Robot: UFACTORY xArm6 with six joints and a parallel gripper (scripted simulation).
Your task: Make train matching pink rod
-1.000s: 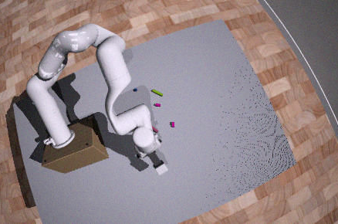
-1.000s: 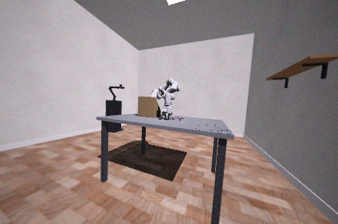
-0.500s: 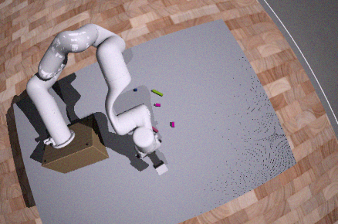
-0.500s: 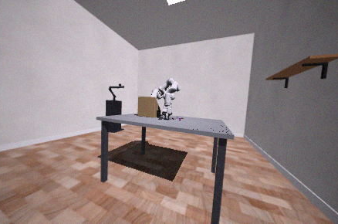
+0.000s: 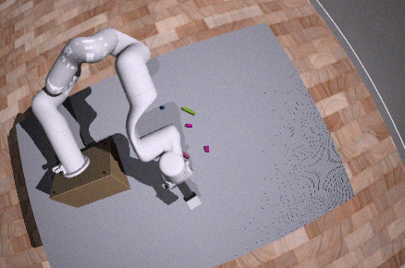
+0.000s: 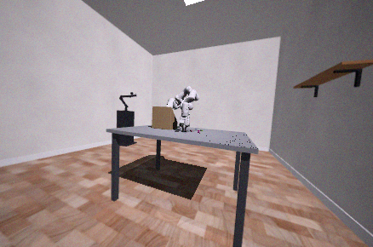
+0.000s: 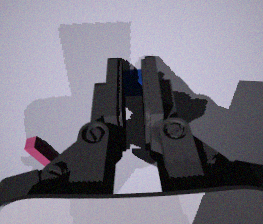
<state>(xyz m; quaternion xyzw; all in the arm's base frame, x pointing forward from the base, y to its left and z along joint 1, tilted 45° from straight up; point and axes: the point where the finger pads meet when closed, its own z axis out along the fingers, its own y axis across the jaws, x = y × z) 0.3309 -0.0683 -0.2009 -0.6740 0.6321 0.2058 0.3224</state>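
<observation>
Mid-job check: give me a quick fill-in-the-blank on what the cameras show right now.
1. The black gripper is ___ on a small blue rod.
2. In the top view, ___ short magenta rods lie on the grey table.
3. The brown box bears the white robot ___.
Missing words: shut; two; arm.
</observation>
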